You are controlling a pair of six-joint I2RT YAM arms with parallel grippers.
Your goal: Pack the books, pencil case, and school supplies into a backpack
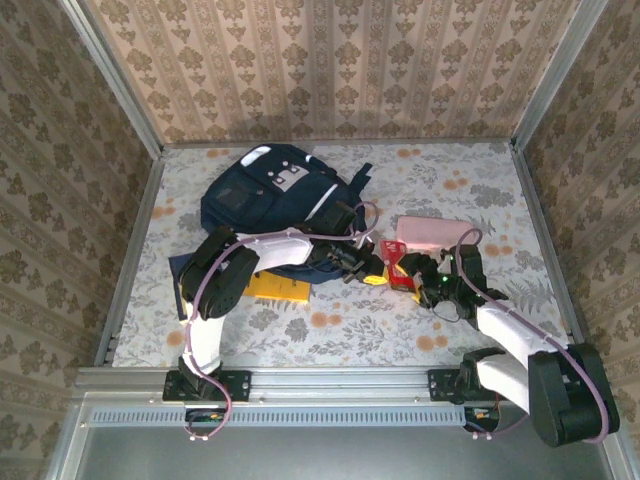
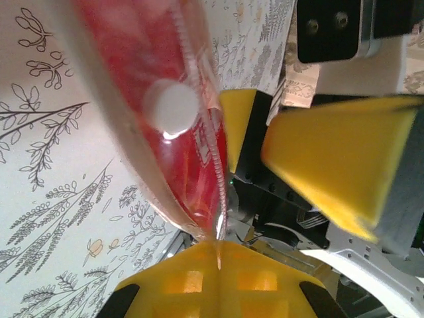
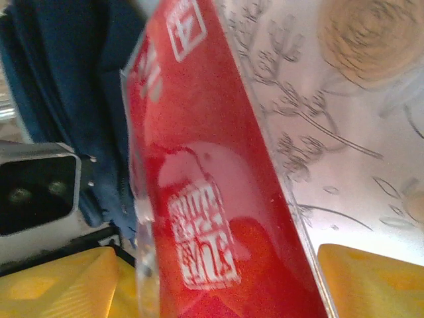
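- Small red pack (image 3: 218, 185) is sitting mid-surface (image 1: 480, 180) between the arms, near the backpack (image 1: 270, 190).
- Left claw (image 2: 217, 250) is pinching the pack's thin edge, fingers pressed together.
- Right claw (image 3: 218, 278) is standing spread, one finger on each side of the pack, apparently not clamping.
- Pack is looking light, flat and bendy, and its glossy clear sleeve (image 2: 199, 79) is probably slippery. Gripping across the flat faces, clear of the white snap (image 2: 171, 105), is looking safest.

I am reaching my left arm (image 1: 285, 248) rightward from a raised elbow, my left tool (image 2: 215, 268) pinching tight. I am stretching my right arm (image 1: 505, 325) forward and leftward, holding my right tool (image 3: 218, 278) with jaws spread wide, just beside the left one.
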